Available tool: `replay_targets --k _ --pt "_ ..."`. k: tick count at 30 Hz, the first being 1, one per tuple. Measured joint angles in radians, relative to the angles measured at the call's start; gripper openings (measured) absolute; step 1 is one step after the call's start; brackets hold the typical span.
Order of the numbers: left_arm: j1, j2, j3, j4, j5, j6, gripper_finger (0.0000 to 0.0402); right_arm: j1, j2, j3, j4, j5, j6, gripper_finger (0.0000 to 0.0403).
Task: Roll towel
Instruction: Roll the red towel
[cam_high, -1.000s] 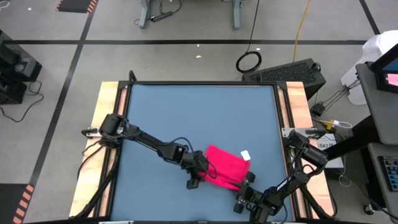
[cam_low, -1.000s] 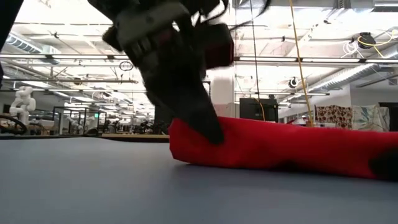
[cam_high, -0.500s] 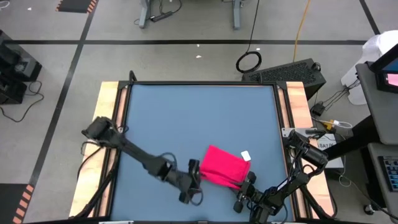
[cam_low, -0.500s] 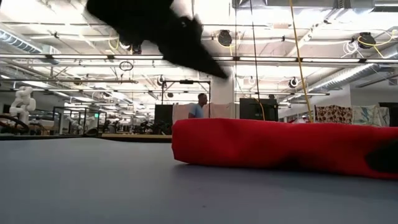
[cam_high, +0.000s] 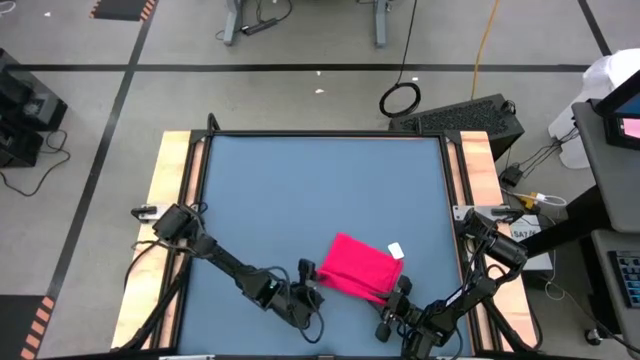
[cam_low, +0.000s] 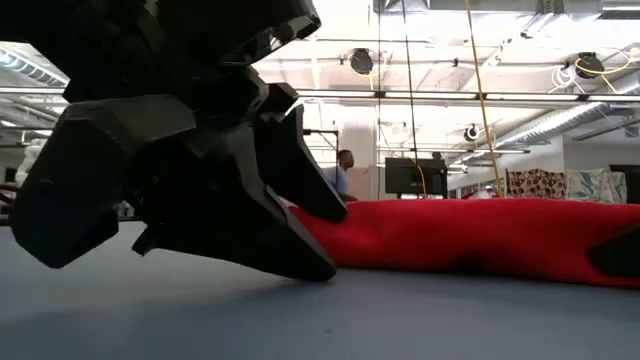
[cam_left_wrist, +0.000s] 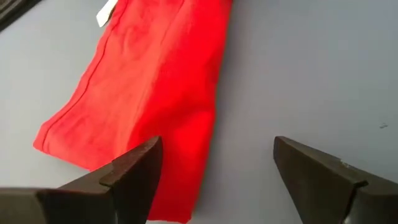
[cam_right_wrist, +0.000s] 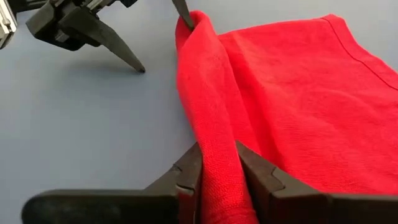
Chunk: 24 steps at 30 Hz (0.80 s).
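The soft, limp towel (cam_high: 358, 267), lying toward five o'clock on the worktop (cam_high: 320, 190), looks best taken along its rolled near edge, where the right claw (cam_right_wrist: 219, 163) pinches the fold and the left claw (cam_left_wrist: 214, 165) stands spread at the other end.

The blue surface (cam_high: 300, 190) has wooden sides. The red towel (cam_high: 358, 267) lies on it, near the front edge.

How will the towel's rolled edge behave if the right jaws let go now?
Probably it slumps: the towel looks soft and limp, its rolled edge standing only where the right gripper pinches it. It likely won't roll off, as the flat part lies slack on the blue tabletop. The open left gripper may need to re-pinch the far end.
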Motion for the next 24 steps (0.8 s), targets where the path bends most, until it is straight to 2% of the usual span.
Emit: replay_targets --k 8,17,24 --pt "0.031 -0.005 -0.002 0.012 -0.014 0.044 0.0313 0.000 0.000 0.000 -0.001 -0.001 0.000 0.0061" --pt "0.049 -0.043 0.001 0.007 0.014 0.074 0.0313 0.000 0.000 0.000 -0.001 -0.001 -0.006 0.0061" --pt "0.076 -0.044 0.001 -0.062 0.091 0.065 0.0313 -0.005 0.000 0.000 0.001 -0.006 -0.016 0.0061"
